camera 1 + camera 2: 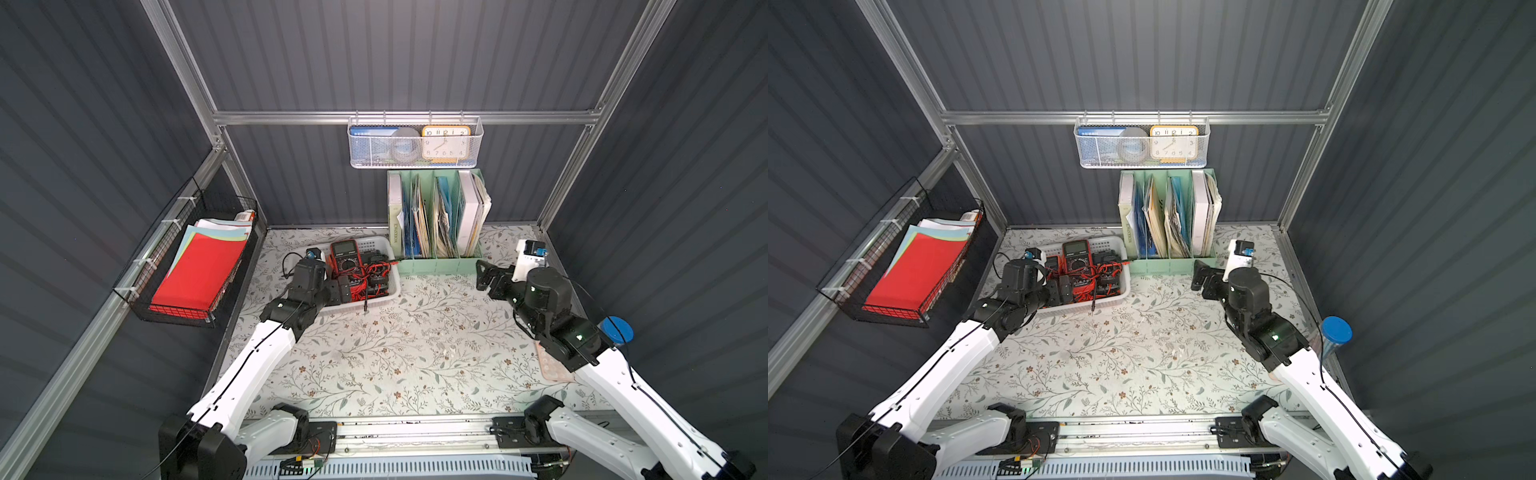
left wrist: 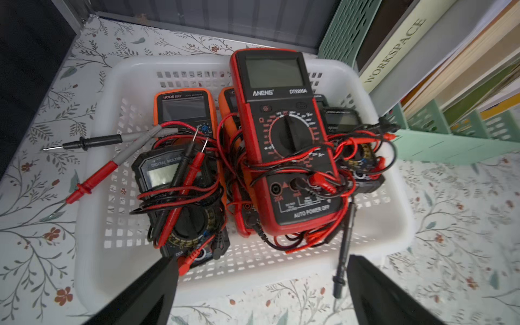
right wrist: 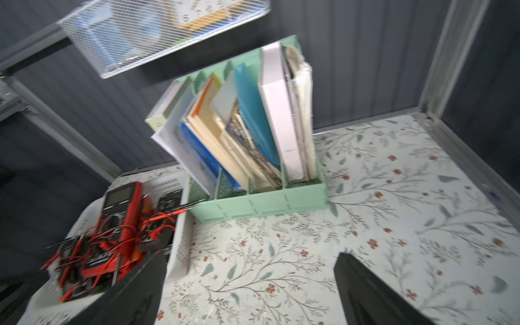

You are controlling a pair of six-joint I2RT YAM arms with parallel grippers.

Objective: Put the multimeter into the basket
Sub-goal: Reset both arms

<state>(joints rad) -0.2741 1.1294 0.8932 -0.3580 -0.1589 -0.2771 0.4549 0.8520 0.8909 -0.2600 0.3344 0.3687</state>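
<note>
Since the multimeter lies atop other meters inside the basket, a black probe overhanging the near rim may snag the open, empty left tool; the right tool is open too.

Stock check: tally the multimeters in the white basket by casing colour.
Red multimeter: 1
Orange multimeters: 2
Black multimeters: 2 clearly showing
Total: 5 in the basket, wires tangled over them; more may lie hidden underneath.

Left arm and right arm forward, left tool and right tool wide open, empty, well apart.
</note>
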